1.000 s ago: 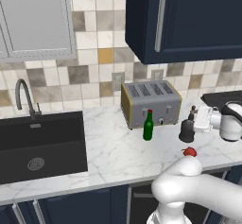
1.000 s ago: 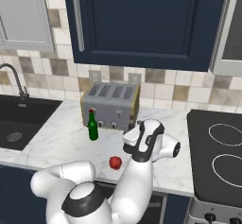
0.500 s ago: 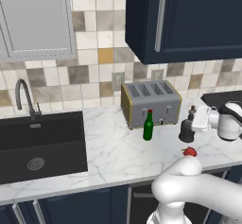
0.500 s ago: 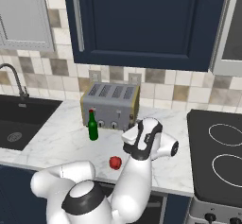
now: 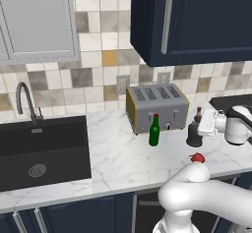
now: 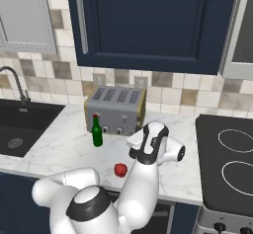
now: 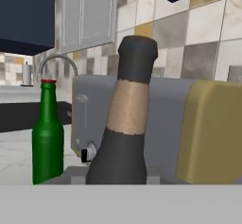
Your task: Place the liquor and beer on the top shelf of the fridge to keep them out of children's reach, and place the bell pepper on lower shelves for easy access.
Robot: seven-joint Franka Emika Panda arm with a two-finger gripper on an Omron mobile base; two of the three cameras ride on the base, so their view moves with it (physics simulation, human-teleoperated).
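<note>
Gripper [image 5: 199, 127] looks nearly closed on the liquor bottle [image 5: 195, 131], gripped just below the neck so I can lift it upright off the bench [image 5: 118, 156] toward the fridge.

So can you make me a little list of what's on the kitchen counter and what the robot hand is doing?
black bottle: stands on the counter, right of the toaster, with the robot hand around it
robot hand: closed on the black bottle
green bottle: upright in front of the toaster, red cap on
red pepper: alone near the counter's front edge
sink: left end of the counter, tap behind it
stove: right end of the counter
</note>
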